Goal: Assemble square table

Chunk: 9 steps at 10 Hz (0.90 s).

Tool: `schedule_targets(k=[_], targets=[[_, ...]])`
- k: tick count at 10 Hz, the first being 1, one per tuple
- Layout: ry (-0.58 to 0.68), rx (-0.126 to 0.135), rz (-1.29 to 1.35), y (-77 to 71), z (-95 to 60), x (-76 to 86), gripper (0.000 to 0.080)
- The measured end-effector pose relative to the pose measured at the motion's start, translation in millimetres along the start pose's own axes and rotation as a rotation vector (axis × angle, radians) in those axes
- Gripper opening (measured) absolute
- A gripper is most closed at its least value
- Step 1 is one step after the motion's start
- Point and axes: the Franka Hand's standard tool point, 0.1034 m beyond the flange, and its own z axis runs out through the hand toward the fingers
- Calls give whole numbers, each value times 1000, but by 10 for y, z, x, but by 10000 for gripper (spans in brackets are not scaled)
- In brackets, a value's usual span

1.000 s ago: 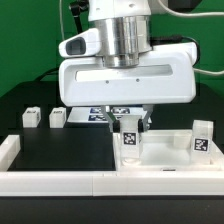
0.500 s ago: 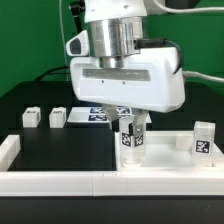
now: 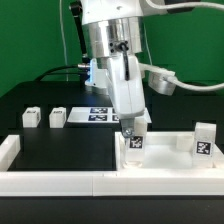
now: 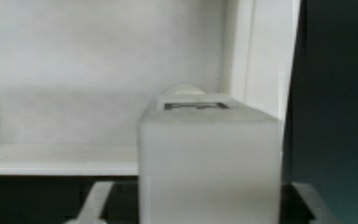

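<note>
The square table's white panel [image 3: 165, 160] lies at the front of the exterior view's right, with a raised rim. One white tagged leg [image 3: 134, 142] stands upright at its near-left corner. My gripper [image 3: 133, 134] comes straight down and is shut on that leg. In the wrist view the leg [image 4: 211, 160] fills the space between my fingers [image 4: 98, 203], with the panel's floor [image 4: 69, 110] and rim [image 4: 258, 60] behind it. A second leg [image 3: 203, 140] stands on the panel's right side. Two loose legs [image 3: 30, 117] [image 3: 58, 117] rest on the black table at the left.
Long low white border rails [image 3: 60, 181] run along the front, with a raised end [image 3: 8, 150] at the left. The marker board [image 3: 102, 114] lies flat behind my gripper. Cables [image 3: 185, 85] hang from the arm on the exterior view's right.
My wrist has turned about its upright axis: the hand's broad face has swung round to a narrow side view. The held leg stays at the same corner of the panel.
</note>
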Motion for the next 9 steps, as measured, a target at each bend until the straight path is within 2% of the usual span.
schedule_targets(k=[1, 2, 3, 4, 7, 9], targets=[[10, 2, -90, 0, 23, -10, 403], [30, 7, -201, -1, 75, -56, 559], [50, -12, -375, -2, 96, -126, 559], [61, -21, -523, -14, 94, -173, 630], [60, -29, -739, -11, 96, -160, 648], [78, -61, -1112, -12, 86, -132, 648]])
